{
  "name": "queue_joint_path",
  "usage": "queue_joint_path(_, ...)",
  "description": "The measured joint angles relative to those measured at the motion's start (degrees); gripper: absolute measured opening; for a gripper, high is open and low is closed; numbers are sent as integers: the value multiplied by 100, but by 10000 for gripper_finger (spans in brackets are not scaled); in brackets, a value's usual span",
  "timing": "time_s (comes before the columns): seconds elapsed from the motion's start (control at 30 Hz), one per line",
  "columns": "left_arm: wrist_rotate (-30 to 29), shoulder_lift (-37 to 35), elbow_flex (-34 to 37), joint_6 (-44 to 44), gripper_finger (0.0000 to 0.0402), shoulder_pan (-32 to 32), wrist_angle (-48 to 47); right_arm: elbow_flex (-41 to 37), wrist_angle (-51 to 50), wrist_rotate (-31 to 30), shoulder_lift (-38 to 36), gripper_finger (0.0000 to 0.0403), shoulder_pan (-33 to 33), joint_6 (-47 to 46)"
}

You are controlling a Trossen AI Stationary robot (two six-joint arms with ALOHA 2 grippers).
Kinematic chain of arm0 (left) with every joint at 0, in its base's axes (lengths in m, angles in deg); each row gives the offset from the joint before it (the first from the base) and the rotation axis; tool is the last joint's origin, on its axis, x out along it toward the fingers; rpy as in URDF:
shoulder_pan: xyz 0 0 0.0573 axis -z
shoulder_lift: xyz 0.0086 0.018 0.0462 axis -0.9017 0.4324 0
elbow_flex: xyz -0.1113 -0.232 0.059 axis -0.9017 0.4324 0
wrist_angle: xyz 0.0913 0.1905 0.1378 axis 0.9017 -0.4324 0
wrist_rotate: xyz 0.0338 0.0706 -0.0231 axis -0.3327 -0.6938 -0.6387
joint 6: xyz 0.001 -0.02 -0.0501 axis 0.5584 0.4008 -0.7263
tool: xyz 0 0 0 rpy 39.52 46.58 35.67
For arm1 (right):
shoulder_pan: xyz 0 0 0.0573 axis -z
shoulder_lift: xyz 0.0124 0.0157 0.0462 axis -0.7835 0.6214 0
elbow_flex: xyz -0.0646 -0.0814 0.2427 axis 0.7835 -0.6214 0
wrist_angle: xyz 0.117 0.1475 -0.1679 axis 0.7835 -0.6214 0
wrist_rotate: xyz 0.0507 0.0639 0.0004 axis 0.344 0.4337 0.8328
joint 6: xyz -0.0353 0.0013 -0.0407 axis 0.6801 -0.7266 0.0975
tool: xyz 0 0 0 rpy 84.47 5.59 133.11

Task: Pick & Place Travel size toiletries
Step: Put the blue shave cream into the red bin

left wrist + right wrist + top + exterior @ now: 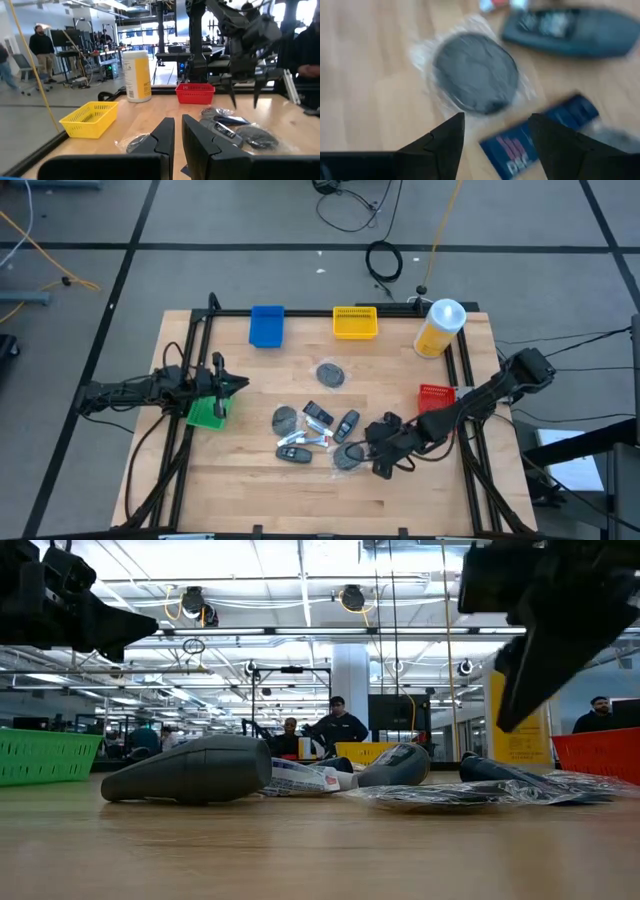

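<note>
The toiletries lie in a loose cluster mid-table. There are wrapped grey discs, dark oblong bottles and slim silver tubes. My right gripper hovers open at the cluster's right. In its wrist view the fingers stand above and just short of a wrapped disc, with a dark blue packet beneath them. The low view shows it raised clear of the table. My left gripper is shut and empty, held over the green tray.
A blue tray and a yellow tray sit along the far edge, and a tall yellow bottle with a white cap stands at the far right. A red tray lies under my right arm. Bare wood runs along the near edge. People stand in the room beyond.
</note>
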Motion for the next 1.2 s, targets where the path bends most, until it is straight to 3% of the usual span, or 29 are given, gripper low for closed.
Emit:
queue_joint_path(0.17, -202, 0, 0, -141, 37, -1, -5, -234, -198, -87, 53, 262, 30, -268)
queue_joint_path(0.33, -574, 1, 2, -145, 37, -1, -8, -485, 216, -633, 53, 277, 123, -831)
queue_joint_path(0.53, -777, 0, 2, -156, 37, -1, -7, -632, 587, -1245, 47, 254, 121, -826)
queue_joint_path(0.8, -802, -1, 1, -154, 37, -1, -8, -772, 839, -1206, 135, 207, 218, -660)
queue_joint_path(1.2, -852, 1, 1, -152, 37, -1, -1, -774, 1377, -919, 794, 167, 229, 117)
